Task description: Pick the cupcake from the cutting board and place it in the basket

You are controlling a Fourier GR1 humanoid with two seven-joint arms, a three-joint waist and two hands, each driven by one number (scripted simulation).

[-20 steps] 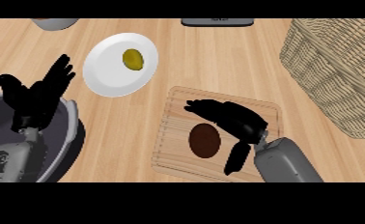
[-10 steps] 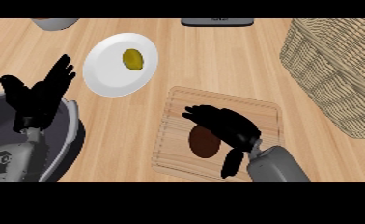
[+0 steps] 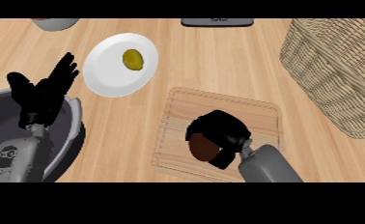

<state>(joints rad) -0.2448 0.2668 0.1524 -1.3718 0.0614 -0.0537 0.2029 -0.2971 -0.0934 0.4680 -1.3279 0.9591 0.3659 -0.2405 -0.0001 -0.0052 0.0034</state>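
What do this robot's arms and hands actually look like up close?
Both forearms are smooth grey rounded shells. Each ends in a matte black hand with slim fingers and a thumb: left hand, right hand. No cables or sleeves are visible.

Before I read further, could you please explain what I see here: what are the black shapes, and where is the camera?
The camera sits at a humanoid robot's head, looking steeply down at a wooden counter. The black shapes are its hands on grey forearms. The right hand has its fingers curled over a brown cupcake on the cutting board. The left hand rests open at the left edge. There is also a white plate with a yellowish item on it, and a wicker basket at the right.
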